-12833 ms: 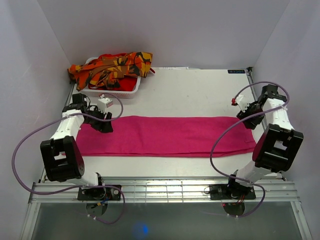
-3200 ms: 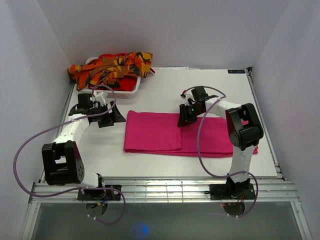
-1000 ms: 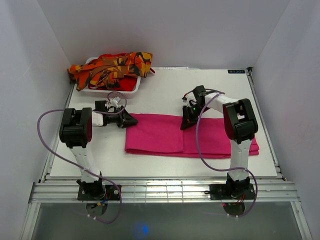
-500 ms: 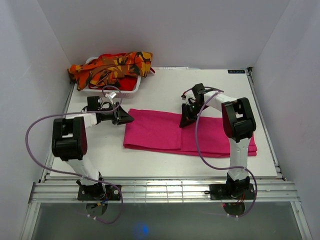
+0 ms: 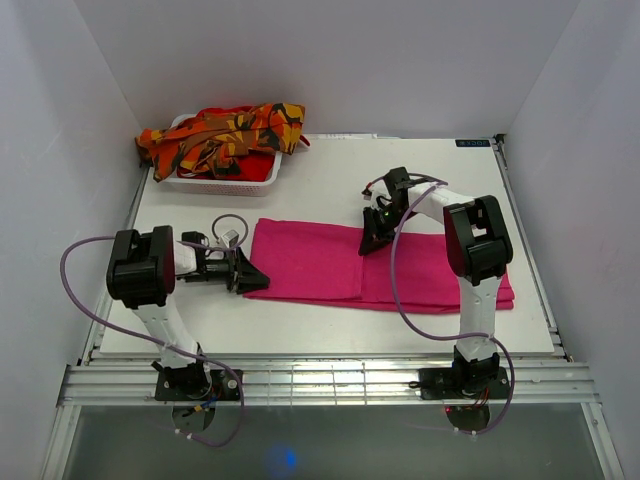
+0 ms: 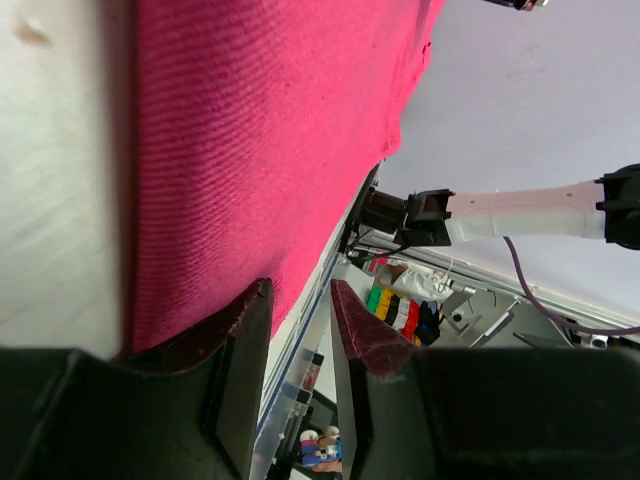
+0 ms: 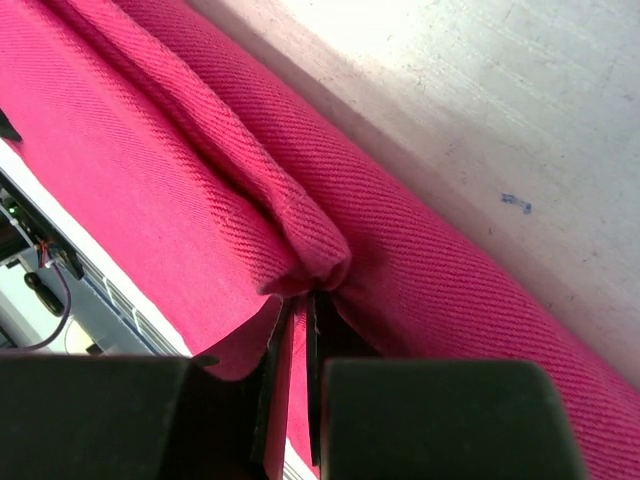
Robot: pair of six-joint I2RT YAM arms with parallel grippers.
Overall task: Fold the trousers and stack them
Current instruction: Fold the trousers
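While my right hand [image 7: 297, 305] pinches a fold of the pink trousers [image 5: 310, 265] lying doubled on the surface [image 5: 330, 190], my left hand [image 6: 300, 300] rests unclenched at their left edge; orange trousers [image 5: 225, 135] fill the basket [image 5: 222, 187].

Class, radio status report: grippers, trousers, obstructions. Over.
Left gripper open at edge of pink trousers. Right gripper shut on their folded layer. Camouflage trousers in basket; nothing in the way.

I work on a white desk [image 5: 400, 170] under even light that casts only soft shadows. Plain pale walls close it in: the back wall [image 5: 350, 60], the left wall [image 5: 50, 150] and the right wall [image 5: 590, 150]. A metal rail [image 5: 330, 380] runs along the near edge. Below it lies a dull grey surface [image 5: 420, 445] with a small blue glint [image 5: 288, 460].
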